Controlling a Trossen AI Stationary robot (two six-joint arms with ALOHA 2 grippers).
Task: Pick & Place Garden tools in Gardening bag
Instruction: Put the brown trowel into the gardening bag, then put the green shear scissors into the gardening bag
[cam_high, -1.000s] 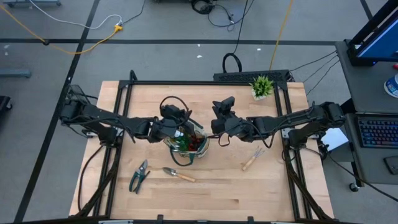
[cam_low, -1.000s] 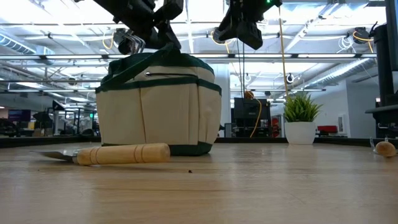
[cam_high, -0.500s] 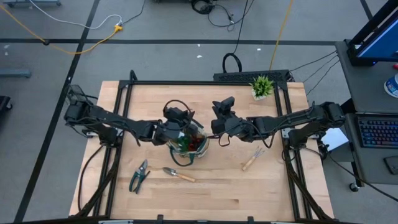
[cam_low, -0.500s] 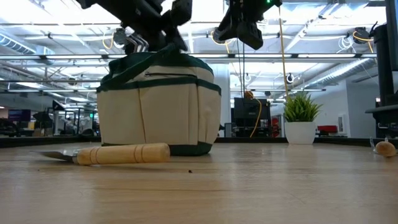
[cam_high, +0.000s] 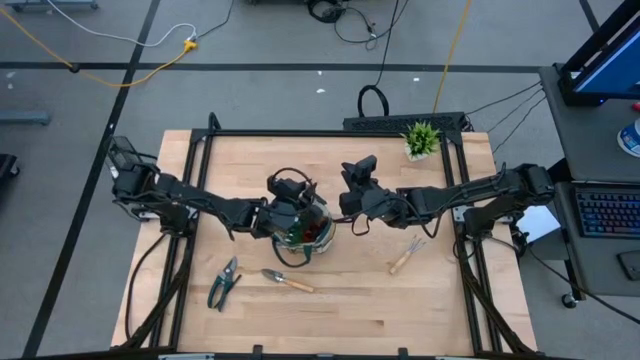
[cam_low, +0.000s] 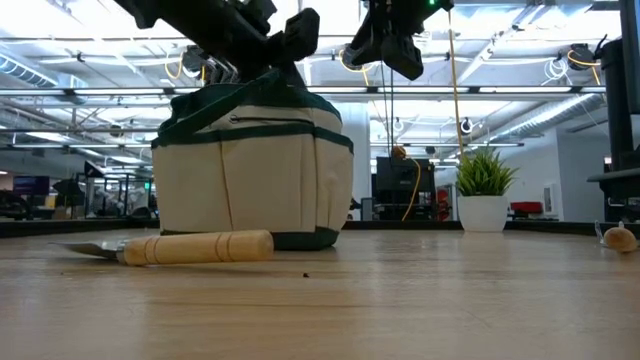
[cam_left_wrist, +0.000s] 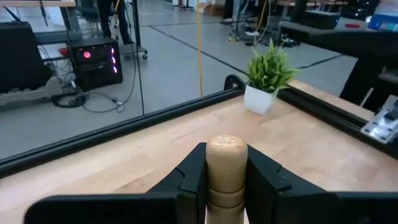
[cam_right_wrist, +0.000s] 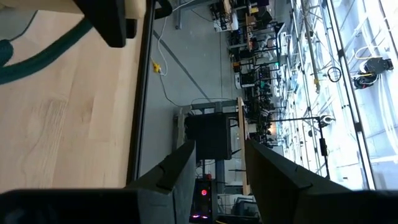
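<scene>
bag (cam_high: 305, 228): tabletop (cam_high: 350, 300) centre
pruners (cam_high: 224, 284), trowel (cam_high: 286, 281): toward front edge, before bag
fork (cam_high: 405, 256): right of bag
plant (cam_high: 421, 139): back-right corner

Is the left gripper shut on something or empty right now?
Shut on something: in the left wrist view the left gripper has its jaws pressed against both sides of a round-ended wooden tool handle. Which tool it belongs to isn't visible.

- The left gripper (cam_left_wrist: 226, 180) clamps a wooden handle (cam_left_wrist: 226, 168); the tool's metal end is cut off by the left wrist view's edge.
- From above, the bag (cam_high: 305, 228) is mostly covered by the left arm; its contents are perhaps a glove, too small to tell.
- In the low view, the trowel's (cam_low: 170, 247) blade is plain to see.
</scene>
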